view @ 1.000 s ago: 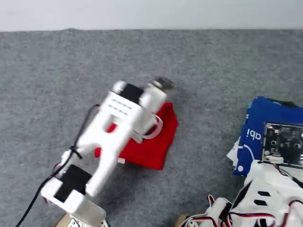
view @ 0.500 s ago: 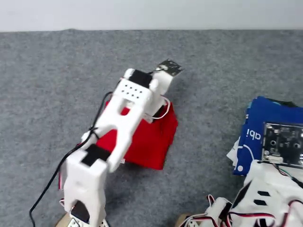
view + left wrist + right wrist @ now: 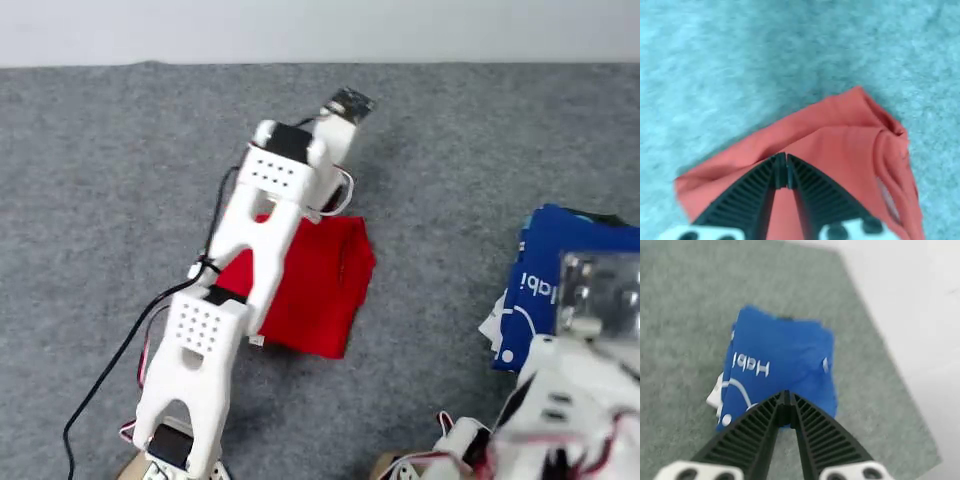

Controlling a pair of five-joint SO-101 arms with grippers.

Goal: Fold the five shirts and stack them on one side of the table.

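Folded red shirt (image 3: 840, 155) on grey mat (image 3: 740, 60), closed empty left gripper (image 3: 782, 172) above it

High overhead; wrist views close, downward; table (image 3: 100, 200) shared.

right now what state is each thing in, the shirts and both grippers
red shirt, folded, lying flat on the grey mat
blue shirt, folded, lying on top of white cloth at the mat's side
left gripper, shut, holding nothing, over the red shirt
right gripper, shut, holding nothing, over the blue shirt
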